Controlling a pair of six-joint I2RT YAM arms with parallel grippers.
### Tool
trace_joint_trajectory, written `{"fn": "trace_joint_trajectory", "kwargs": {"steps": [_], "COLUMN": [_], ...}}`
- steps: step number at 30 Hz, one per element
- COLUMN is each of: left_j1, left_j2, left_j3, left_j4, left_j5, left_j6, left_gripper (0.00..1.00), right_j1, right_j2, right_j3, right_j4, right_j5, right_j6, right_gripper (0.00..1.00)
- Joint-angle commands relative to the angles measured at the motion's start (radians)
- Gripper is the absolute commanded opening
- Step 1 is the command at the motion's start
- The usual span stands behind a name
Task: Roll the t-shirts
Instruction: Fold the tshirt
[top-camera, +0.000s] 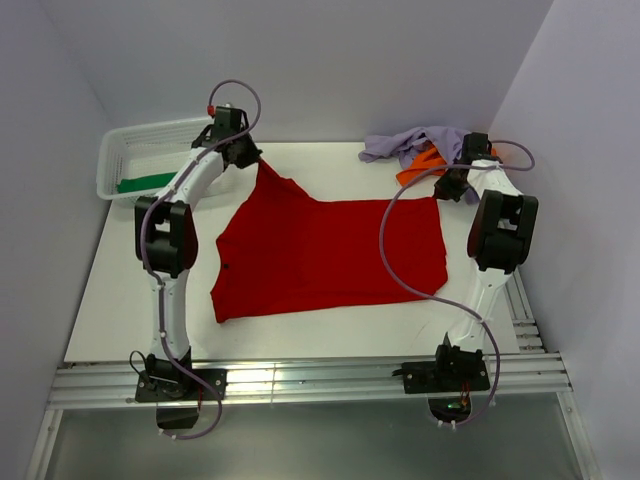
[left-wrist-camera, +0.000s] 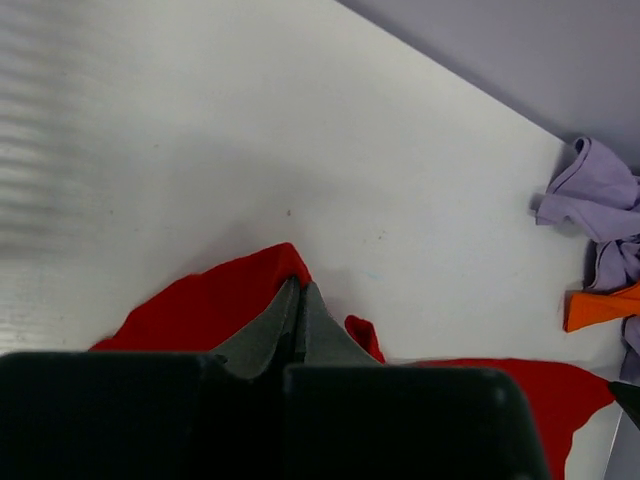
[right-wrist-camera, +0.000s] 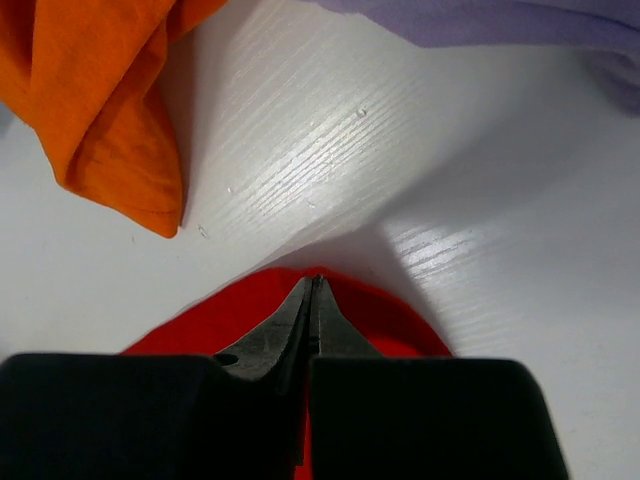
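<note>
- Left tool: fingers together, clamped on the far-left corner of the red t-shirt. The cloth pulls to a point at the tips.
- Right tool: fingers together, pinching the far-right edge of the red t-shirt. Red cloth humps round the tips.
- Red t-shirt lies spread over the middle of the worktop, between the two arms, mostly flat. Its near edge and near-left corner lie loose on the surface.
- Open room: a bare strip of worktop runs along the near side between the shirt's near edge and the metal rail. There is a wider bare strip left of the shirt, partly under the left arm, and a bare patch behind the shirt between the two tools.
- Orange t-shirt is crumpled at far right, just beside the right tool. It is apart from the red edge, with bare worktop between them in the right wrist view.
- Lavender t-shirt is bunched at the far-right edge, touching the orange t-shirt, close to the back wall.
- Basket sits on the far-left corner, just beside the left arm's wrist. Green t-shirt lies inside at its near side.
- Walls hem the worktop on the left, back and right. The right arm stands near the right one, so that side is tight.
</note>
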Motion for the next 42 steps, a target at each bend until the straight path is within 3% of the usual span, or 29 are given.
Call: {"fn": "trace_joint_trajectory", "kwargs": {"steps": [1,31,42], "left_j1": [-0.006,-0.127,-0.155], "left_j2": [-0.094,-0.594,-0.77], "left_j3": [-0.026,-0.56,-0.666], "left_j4": [-0.046,-0.115,-0.17], "left_j5": [-0.047,-0.201,-0.231], "left_j6": [-0.026,-0.17,-0.227], "left_gripper": [0.0,0.0,0.0], "right_j1": [0.004,-0.034,-0.037], "right_j2": [-0.09,-0.345,-0.439], "right_j3": [-0.02,-0.329,-0.407], "right_j4": [0.04,0.053,0.04], "right_j5": [-0.015,0.043,0.06], "right_j6": [-0.008,-0.029,-0.036], "right_gripper": [0.0,0.0,0.0]}}
